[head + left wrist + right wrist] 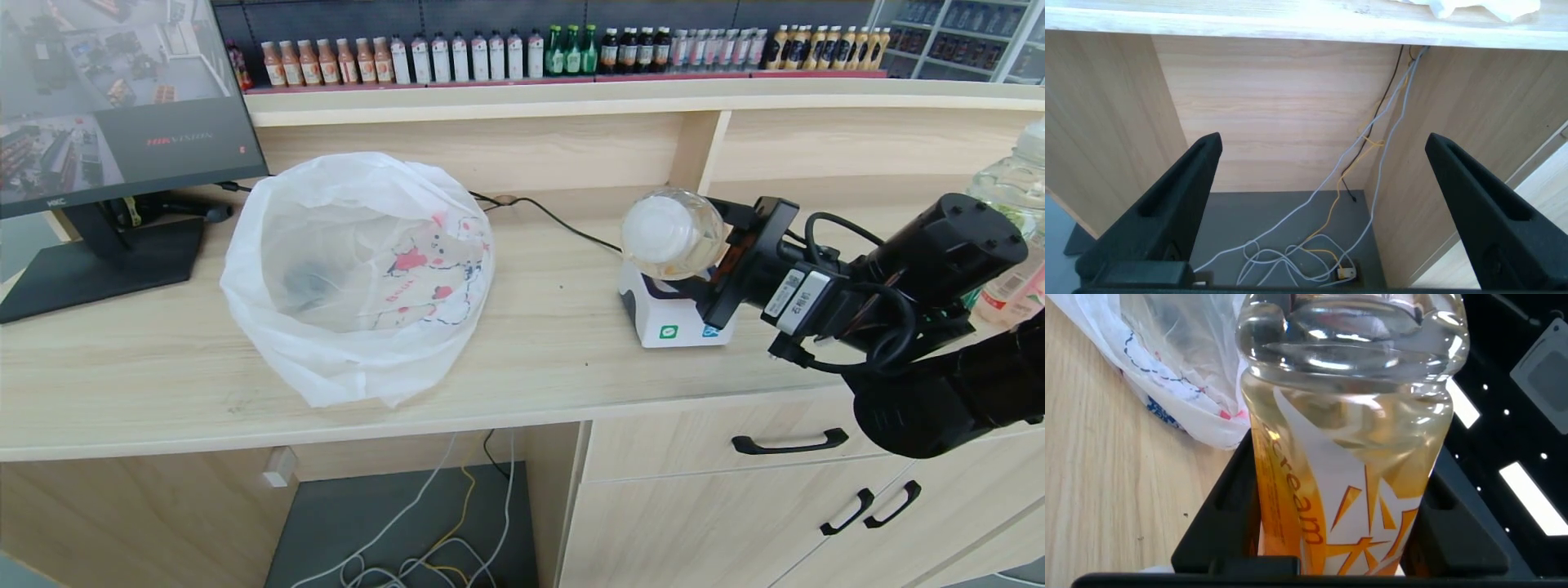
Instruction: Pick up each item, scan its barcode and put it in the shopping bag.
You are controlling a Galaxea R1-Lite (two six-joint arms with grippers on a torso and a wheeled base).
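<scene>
Grip: right gripper (717,260) has both fingers clamped on the labelled middle of a clear bottle (671,233) of pale liquid. The bottle lies roughly level, one round end toward the head camera, just above the white scanner (678,322) near the back of the counter (531,351); whether they touch, cannot tell. From the right wrist camera the orange-and-white label sits squarely between the black fingers. Left gripper (1323,212) hangs below the counter edge, fingers spread wide, holding nothing. Shopping bag (343,367) stands open-mouthed on the counter, well apart from the scanner to the robot's left, with a dark item (306,286) showing dimly through its wall. Judgement: this is the scan step, bagging yet to come. Risks from here: the barcode's position is not visible, so it may face away from the scanner and give no read. The bottle is smooth and round, and could roll or slide in the grip if turned. Dipping lower could knock the scanner. On the carry, the bag is thin and limp; a bottle clipping its rim could fold the mouth shut or drag the bag along. A second bottle (1012,188) stands close by the right arm at the counter's far right, so a wide swing might topple it.
</scene>
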